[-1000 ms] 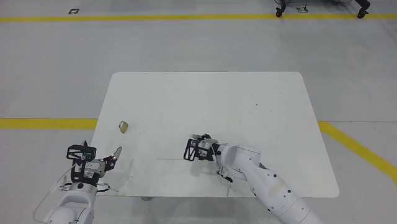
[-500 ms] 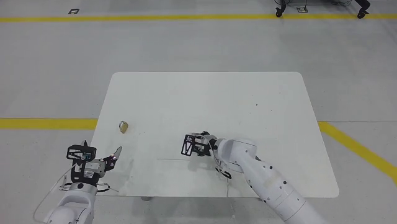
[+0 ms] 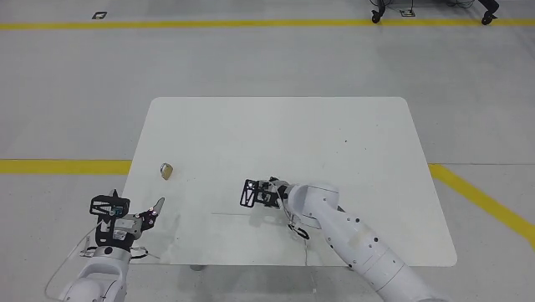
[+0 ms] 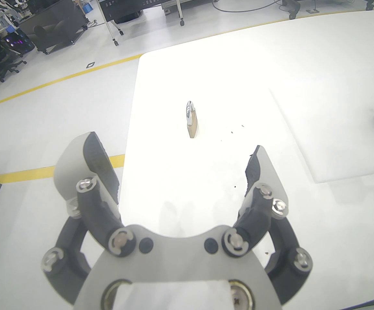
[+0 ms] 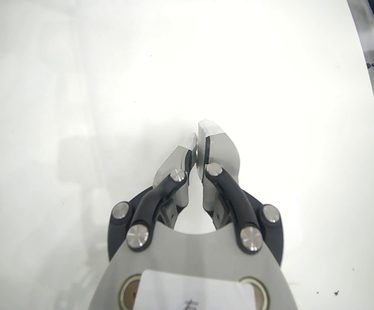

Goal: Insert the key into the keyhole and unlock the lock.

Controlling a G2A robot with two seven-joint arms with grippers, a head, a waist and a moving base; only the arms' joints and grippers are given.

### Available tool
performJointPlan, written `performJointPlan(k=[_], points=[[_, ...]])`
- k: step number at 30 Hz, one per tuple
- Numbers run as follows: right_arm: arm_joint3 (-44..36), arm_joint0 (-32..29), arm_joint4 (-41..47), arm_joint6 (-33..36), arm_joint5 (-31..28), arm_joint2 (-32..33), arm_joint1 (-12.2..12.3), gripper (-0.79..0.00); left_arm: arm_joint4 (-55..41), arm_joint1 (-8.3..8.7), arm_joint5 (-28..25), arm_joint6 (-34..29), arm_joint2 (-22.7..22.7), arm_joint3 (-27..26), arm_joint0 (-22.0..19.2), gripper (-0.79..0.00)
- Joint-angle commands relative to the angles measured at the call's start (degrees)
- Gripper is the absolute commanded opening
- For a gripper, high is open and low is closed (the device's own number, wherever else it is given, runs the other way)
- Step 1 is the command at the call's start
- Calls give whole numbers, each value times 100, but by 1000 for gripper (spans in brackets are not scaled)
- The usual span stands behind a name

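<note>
Top view: small brass padlock with silver shackle [image 3: 167, 169] near left edge of white table [image 3: 334, 126], open-jawed left gripper [image 4: 174, 145] nearby; right gripper [image 3: 251, 194], clamped on thin silver key [image 5: 196, 153], well apart; steady padlock first.

Top-down view of a white table [image 3: 334, 126]. A small padlock [image 3: 167, 169] stands upright near the table's left edge. The left gripper [image 3: 157, 207] sits at the table's lower left corner, fingers spread wide, facing the padlock across a bare strip of tabletop. The right gripper [image 3: 249, 193], pinched onto a thin key [image 5: 195, 151], sits at lower centre, well apart from the padlock, with bare surface between them. The upper and right parts of the tabletop are open white surface.
</note>
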Motion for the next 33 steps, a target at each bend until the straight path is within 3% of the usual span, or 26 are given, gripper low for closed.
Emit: performJointPlan(k=[1, 12, 21, 25, 33], points=[[-57, -3, -14, 36, -24, 15, -1, -785, 0, 0, 0, 0, 0, 0, 0, 0], [-993, -429, -41, -166, -100, 548, 163, -785, 0, 0, 0, 0, 0, 0, 0, 0], [-1643, -1278, 1985, -1249, -98, 2010, 370, -785, 0, 0, 0, 0, 0, 0, 0, 0], [-1535, -1349, 2989, -1089, -115, 2282, 379, -785, 0, 0, 0, 0, 0, 0, 0, 0], [-1534, -1350, 3085, -1045, -105, 2282, 376, -785, 0, 0, 0, 0, 0, 0, 0, 0]])
